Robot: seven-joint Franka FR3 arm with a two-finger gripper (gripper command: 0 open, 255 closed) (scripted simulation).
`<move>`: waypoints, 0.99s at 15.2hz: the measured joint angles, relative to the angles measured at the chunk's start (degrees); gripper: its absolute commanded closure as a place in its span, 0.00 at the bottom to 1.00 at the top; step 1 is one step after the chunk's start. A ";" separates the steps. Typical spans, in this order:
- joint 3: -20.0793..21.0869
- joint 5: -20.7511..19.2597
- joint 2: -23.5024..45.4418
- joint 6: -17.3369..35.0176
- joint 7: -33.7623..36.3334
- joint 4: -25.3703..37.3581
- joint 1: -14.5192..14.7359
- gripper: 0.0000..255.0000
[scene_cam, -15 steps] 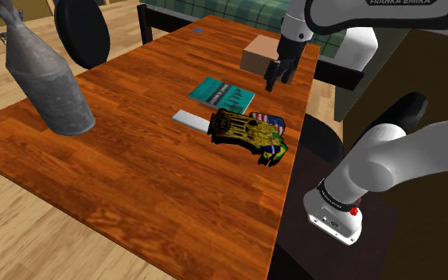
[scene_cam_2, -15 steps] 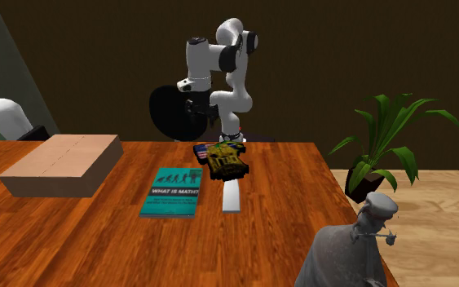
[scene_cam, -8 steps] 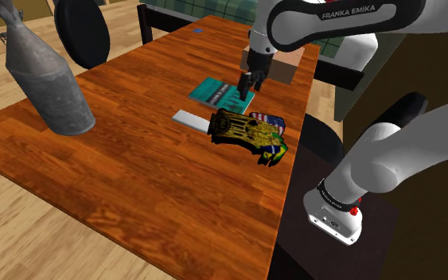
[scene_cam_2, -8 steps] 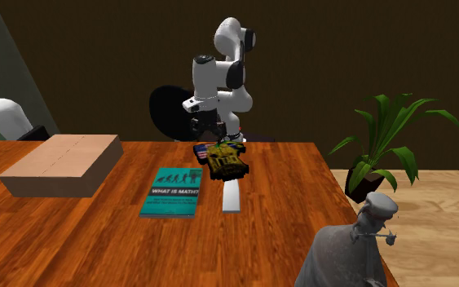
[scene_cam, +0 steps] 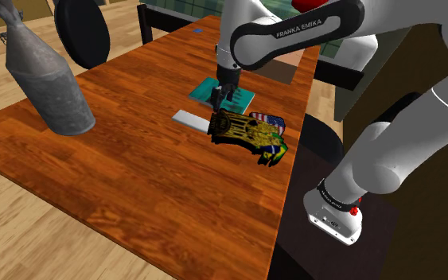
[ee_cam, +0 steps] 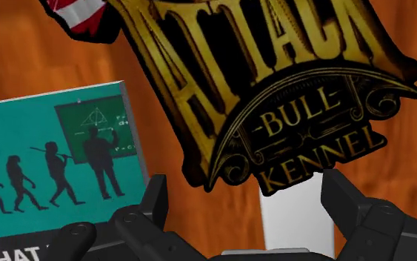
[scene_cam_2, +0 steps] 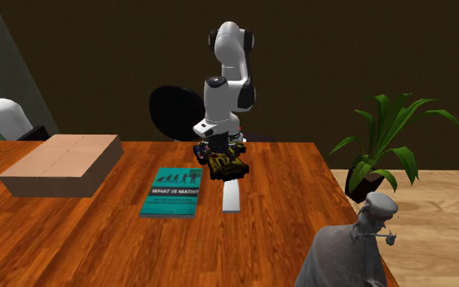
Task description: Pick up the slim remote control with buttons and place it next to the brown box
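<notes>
The slim remote [scene_cam: 188,120] is a pale grey slab lying flat on the wooden table [scene_cam: 134,175]. One end of it is hidden under a black-and-gold plaque [scene_cam: 238,127] lettered "Bull Kennel". In the second exterior view the remote [scene_cam_2: 232,196] sticks out toward the camera. The brown box [scene_cam_2: 60,165] stands far off at that view's left; the arm hides most of the box [scene_cam: 286,70] in the shoulder view. My gripper [scene_cam: 218,97] hovers open over the teal book's [scene_cam: 222,94] edge beside the plaque. In the wrist view the gripper [ee_cam: 251,204] holds nothing, and the remote [ee_cam: 295,215] lies beyond its fingertips [ee_cam: 347,196].
A flag-patterned item [scene_cam: 268,122] peeks from under the plaque. A tall grey figurine [scene_cam: 47,75] stands at the table's left end in the shoulder view. A black round chair back [scene_cam: 83,32] is behind the table, and a potted plant [scene_cam_2: 382,147] stands on the floor.
The arm has swung from my side of the table toward the shoulder view's left and lower, now over the book's edge beside the plaque. The fingers stayed open.
</notes>
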 measured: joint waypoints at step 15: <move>2.92 -2.14 16.07 9.48 0.06 6.43 2.98 0.00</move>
